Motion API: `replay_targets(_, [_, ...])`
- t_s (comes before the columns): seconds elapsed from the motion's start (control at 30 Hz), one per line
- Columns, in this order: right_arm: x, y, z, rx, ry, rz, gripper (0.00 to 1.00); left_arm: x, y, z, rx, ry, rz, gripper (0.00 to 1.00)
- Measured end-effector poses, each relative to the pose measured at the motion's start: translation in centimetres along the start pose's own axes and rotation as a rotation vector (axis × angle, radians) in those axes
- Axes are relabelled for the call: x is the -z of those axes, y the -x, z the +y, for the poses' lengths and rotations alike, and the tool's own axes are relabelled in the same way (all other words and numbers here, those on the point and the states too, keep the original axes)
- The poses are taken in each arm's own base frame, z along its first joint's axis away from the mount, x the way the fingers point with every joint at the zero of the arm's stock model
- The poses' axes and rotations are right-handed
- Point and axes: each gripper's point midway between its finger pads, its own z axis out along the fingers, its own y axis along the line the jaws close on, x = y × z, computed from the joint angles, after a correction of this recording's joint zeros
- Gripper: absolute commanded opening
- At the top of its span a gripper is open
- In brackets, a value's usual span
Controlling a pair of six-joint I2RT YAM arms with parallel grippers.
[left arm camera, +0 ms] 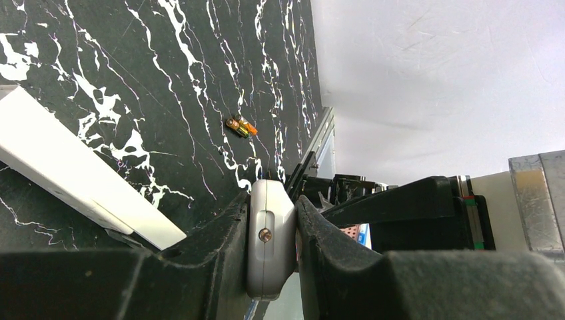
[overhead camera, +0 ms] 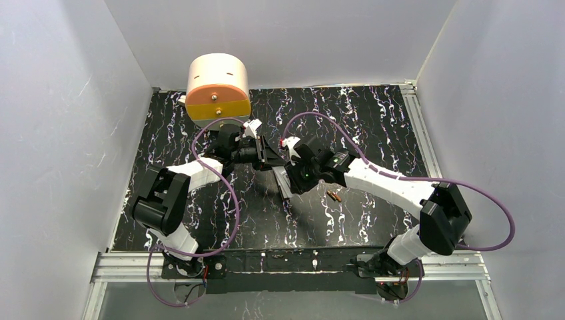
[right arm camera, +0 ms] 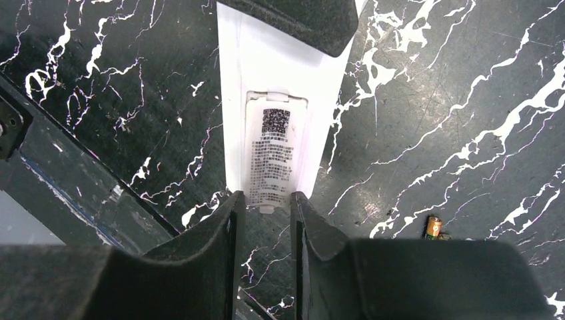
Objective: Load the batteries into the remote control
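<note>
My left gripper (overhead camera: 263, 152) (left arm camera: 272, 200) is shut on the remote control (left arm camera: 270, 233), a small grey-white casing. It shows edge-on, with a seam and a screw, and its face is hidden. The batteries (overhead camera: 334, 196) (left arm camera: 240, 126) lie together on the black marbled table, right of both grippers. Both batteries peek out beside my right finger. My right gripper (overhead camera: 292, 187) (right arm camera: 266, 200) stands narrowly open. Its tips are at the near end of a long white bar (overhead camera: 282, 181) (right arm camera: 233, 100). The bar is pinched between them.
The bar carries a printed label (right arm camera: 273, 153) in a recess, and a black padded finger (right arm camera: 286, 20) lies over its far end. A cream and orange drum (overhead camera: 216, 87) stands at the back left. White walls close in three sides, and a metal rail (overhead camera: 416, 120) runs along the table's right edge.
</note>
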Motion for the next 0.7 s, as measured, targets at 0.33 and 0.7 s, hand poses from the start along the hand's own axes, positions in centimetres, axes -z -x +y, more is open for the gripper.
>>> replay_targets(0.33, [-0.01, 0.10, 0.16, 0.006, 0.000, 0.004, 0.31, 0.07, -0.35, -0.26, -0.005, -0.016, 0.020, 0.00])
replay_targets(0.7, [-0.36, -0.03, 0.15, 0.002, -0.006, 0.047, 0.37, 0.04, -0.37, -0.28, -0.004, -0.015, 0.019, 0.00])
